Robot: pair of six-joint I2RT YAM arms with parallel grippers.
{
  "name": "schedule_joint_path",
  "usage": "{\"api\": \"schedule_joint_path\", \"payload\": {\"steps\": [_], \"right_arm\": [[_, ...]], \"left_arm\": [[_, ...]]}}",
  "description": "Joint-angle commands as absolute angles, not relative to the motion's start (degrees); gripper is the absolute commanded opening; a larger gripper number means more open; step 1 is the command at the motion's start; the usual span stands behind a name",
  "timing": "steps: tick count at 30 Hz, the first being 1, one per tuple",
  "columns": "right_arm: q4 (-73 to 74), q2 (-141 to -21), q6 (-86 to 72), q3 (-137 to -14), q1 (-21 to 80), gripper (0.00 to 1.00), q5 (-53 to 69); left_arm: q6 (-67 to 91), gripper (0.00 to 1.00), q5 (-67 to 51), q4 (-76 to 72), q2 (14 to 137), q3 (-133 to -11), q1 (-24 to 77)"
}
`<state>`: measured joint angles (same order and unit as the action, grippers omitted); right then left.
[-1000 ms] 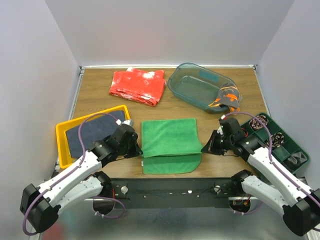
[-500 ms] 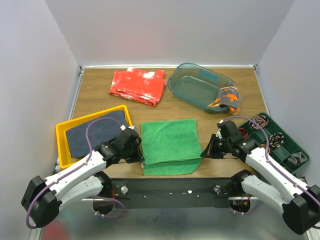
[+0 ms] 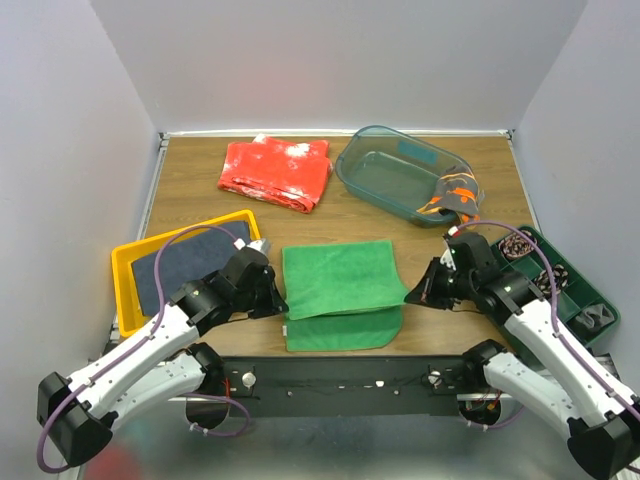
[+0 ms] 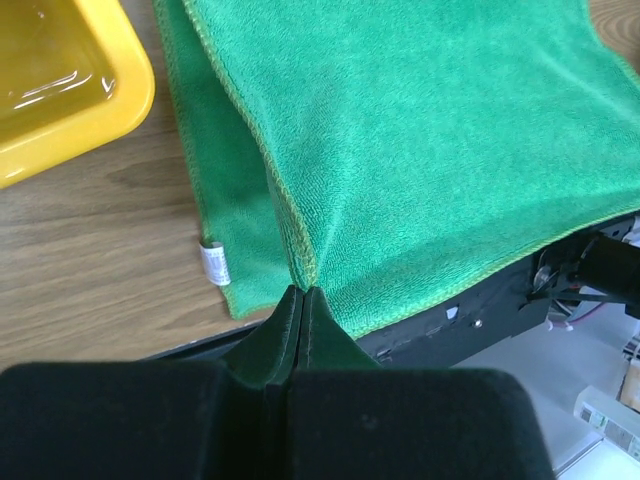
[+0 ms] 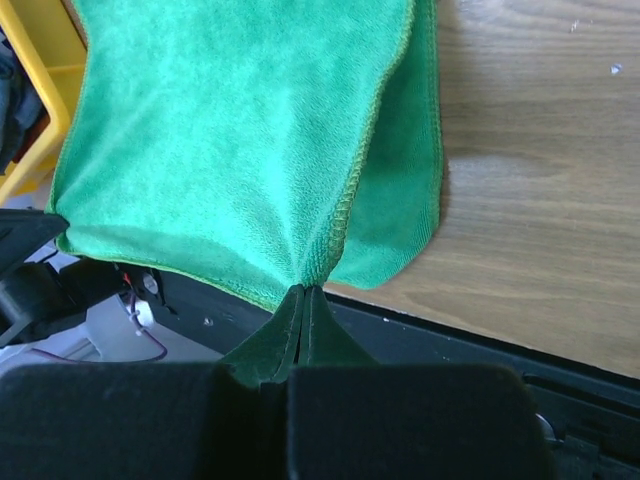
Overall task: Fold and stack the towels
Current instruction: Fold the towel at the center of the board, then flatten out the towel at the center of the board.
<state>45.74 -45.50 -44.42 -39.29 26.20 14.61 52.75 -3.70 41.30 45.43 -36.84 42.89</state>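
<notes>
The green towel (image 3: 340,285) sits in the middle of the table (image 3: 190,190), close to the near edge, between the 2 arms. It is in 2 layers: a lower one flat on the wood and an upper one held up by its sides. The left end effector (image 3: 272,298) is pinched tight on the upper layer's left edge, and the right end effector (image 3: 415,293) is pinched tight on its right edge; both wrist views show the fingers fully closed with only a thin fold of green cloth between them.

A navy towel (image 3: 185,262) lies in the yellow tray (image 3: 125,265) at the left, and a grey and orange towel (image 3: 450,197) hangs over the right rim of the clear bin (image 3: 385,175) at the far right. The red cloth (image 3: 277,172) lies just left of the bin (it looks to be no part of the job).

The fold seems to be half made, and several things could spoil it. Each grip takes very little cloth, so a quick pull could slip 1 side free and leave the fold crooked. If the 2 arms travel unevenly, the edges will not line up. The lower layer could drag along with the upper one and bunch. The near edge of the upper layer hangs over the lower layer, so a release there could let it drop out of line
</notes>
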Motion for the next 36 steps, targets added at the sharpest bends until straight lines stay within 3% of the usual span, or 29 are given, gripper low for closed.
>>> {"api": "schedule_joint_path", "payload": {"steps": [1,8,9,10,11,12,16,18,23,28,36], "right_arm": [[48.6,-43.2,-44.8,-38.9,26.4,0.01,14.2],[45.1,-41.8,-46.4,-32.6,26.5,0.02,16.3],[44.0,-41.6,-46.6,-31.0,26.5,0.05,16.7],[43.4,-41.4,-46.9,-30.0,26.4,0.14,17.5],[43.0,-41.2,-47.0,-29.3,26.4,0.16,17.9],[42.8,-41.0,-46.9,-28.7,26.5,0.19,18.1],[43.2,-40.0,-47.3,-29.1,26.4,0.46,16.6],[42.1,-40.3,-47.5,-30.4,26.5,0.50,16.0],[36.5,-49.4,-45.4,-35.7,26.5,0.52,7.0],[34.0,-63.0,-41.8,-43.2,26.5,0.48,3.1],[35.2,-62.1,-41.3,-40.4,26.7,0.45,4.0]], "left_arm": [[52.3,0.00,-3.9,43.2,44.2,-36.4,43.3],[54.1,0.00,-6.4,38.6,44.6,-30.8,43.4],[54.4,0.07,-6.9,37.2,44.7,-30.0,43.5],[54.7,0.09,-6.9,36.7,45.0,-28.4,43.5],[54.7,0.10,-7.2,36.1,45.2,-27.8,43.6],[54.8,0.19,-8.3,35.0,45.1,-27.2,43.6],[54.1,0.48,-8.0,35.0,43.1,-27.5,43.7],[52.7,0.56,-6.9,36.0,42.9,-29.2,43.7],[44.9,0.56,3.7,37.3,53.3,-40.7,42.7],[38.2,0.43,12.2,37.0,66.5,-50.9,39.9],[35.1,0.41,11.3,31.5,80.8,-55.4,33.8]]}}
